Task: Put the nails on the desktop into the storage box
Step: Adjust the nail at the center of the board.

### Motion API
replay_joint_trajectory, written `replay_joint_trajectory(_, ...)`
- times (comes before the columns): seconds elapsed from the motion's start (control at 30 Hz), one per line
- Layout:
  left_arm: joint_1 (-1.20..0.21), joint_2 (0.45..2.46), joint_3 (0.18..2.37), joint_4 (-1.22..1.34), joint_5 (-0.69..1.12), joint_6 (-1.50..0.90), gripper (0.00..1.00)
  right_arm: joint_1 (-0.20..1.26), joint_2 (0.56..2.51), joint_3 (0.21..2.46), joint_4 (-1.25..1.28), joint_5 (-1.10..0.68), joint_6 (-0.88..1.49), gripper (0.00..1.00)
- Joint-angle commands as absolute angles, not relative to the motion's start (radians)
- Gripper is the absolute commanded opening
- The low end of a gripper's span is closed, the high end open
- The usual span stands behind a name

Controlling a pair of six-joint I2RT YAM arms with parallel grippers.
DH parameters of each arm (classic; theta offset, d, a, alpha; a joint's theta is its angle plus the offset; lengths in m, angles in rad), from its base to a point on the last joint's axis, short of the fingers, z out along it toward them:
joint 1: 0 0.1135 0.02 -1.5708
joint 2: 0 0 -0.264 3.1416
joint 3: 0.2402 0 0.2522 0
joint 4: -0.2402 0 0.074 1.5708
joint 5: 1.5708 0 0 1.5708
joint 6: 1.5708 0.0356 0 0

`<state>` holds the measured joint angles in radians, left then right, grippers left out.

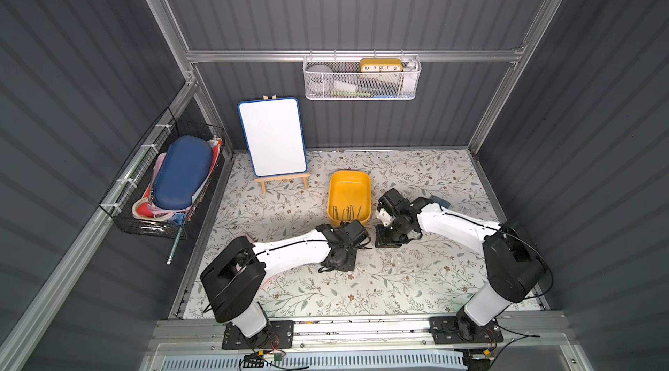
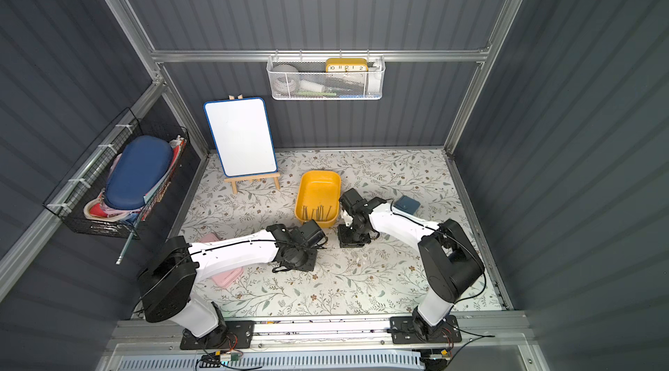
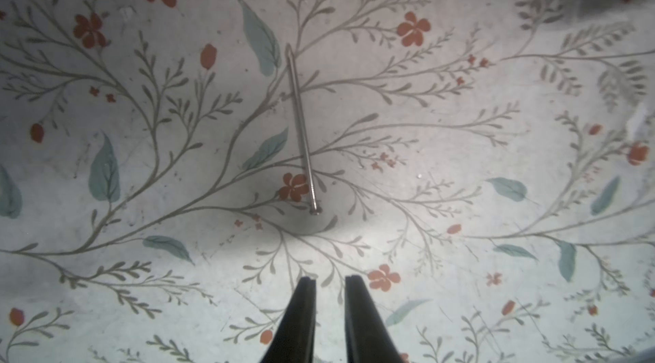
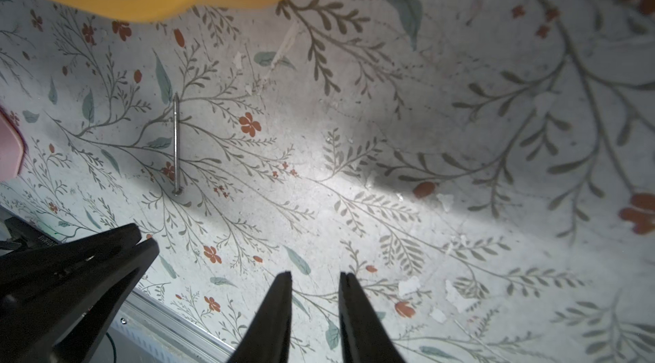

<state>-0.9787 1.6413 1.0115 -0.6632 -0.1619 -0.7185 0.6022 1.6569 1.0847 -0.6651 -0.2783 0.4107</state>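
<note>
**Top views:** the storage box [image 1: 349, 191] holds a cluster of nails [image 2: 318, 211] at its near end, and both arms converge just before it.

**Left wrist:** the left hand [image 3: 329, 285], slightly apart and empty, sits short of one loose nail [image 3: 301, 127] lying flat on the counter [image 3: 478, 173]. The thin shank could roll or slip from a pinch.

**Right wrist:** the right hand [image 4: 314, 279] is likewise apart and empty, near what appears to be the same nail. The two hands risk colliding.

Top views overhead, wrist views close above desktop [image 3: 460, 201]
</note>
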Motion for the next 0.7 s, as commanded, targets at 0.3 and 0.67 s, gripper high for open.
replay_joint_trajectory(0.3, -0.915, 1.794, 1.115, -0.655, -0.271, -0.732, 0.36, 0.600, 1.648, 1.100, -0.716, -0.259, 0.405, 0.27)
replay_joint_trajectory(0.67, -0.863, 1.927, 1.153, -0.599, -0.205, -0.562, 0.32, 0.601, 1.663, 1.088, -0.696, -0.275, 0.408, 0.27)
